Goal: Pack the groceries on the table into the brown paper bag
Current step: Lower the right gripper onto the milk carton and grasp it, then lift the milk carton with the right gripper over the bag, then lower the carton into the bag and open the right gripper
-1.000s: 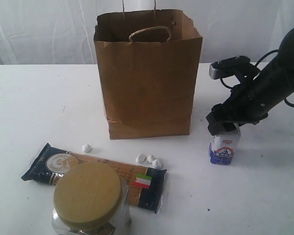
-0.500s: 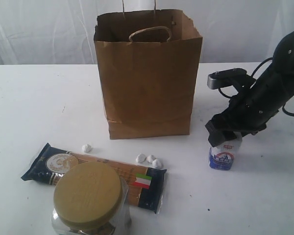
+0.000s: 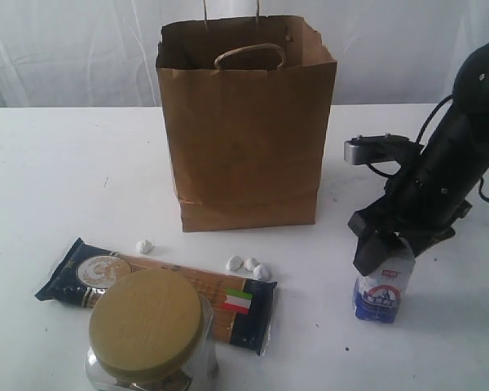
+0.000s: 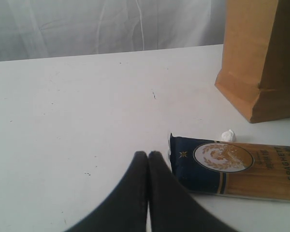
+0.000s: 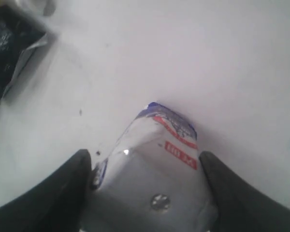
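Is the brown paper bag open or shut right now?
Open: the paper bag stands upright with its top edges spread apart and the inner back wall showing. What is inside cannot be seen.

Table (image 3: 65, 163) with bag (image 3: 244, 138), spaghetti packet (image 3: 77, 275), jar (image 3: 147, 326)

One white pebble (image 3: 144, 246) lies apart from a cluster of three (image 3: 251, 263), and a white curtain (image 3: 65, 49) hangs behind.

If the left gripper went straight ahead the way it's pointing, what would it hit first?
That can't be told: the shut left gripper is over the table, but depth and its exact tilt are unclear, so what it would hit first stays open.
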`<state>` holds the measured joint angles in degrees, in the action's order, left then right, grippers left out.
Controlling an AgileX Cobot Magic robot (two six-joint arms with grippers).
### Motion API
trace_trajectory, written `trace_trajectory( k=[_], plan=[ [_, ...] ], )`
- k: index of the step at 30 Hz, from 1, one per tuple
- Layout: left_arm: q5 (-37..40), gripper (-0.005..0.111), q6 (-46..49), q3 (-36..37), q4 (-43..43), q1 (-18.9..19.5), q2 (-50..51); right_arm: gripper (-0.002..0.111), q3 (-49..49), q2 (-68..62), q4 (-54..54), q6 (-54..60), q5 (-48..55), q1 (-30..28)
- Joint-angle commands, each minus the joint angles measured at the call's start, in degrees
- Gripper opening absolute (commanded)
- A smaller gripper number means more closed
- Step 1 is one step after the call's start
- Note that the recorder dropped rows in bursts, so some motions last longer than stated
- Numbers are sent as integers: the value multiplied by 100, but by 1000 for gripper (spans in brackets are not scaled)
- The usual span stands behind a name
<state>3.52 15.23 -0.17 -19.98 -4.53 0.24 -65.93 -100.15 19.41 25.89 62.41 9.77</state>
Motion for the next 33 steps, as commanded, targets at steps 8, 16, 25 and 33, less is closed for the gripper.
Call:
trace_trajectory(
  k=[8,16,25,33],
  plan=[
    [-4,0,1,17,-56,-26,-24,36,-744,681,637,-324,756,-13],
    [-4,0,1,17,-56,-26,-24,36,-1006,1194,2048,-324,756,52],
    [-4,0,1,17,-56,-26,-24,36,-1381,1352,3701,-268,756,687],
    [-4,0,1,17,-56,-26,-24,36,-1889,1352,5219,362,556,1132]
  ],
)
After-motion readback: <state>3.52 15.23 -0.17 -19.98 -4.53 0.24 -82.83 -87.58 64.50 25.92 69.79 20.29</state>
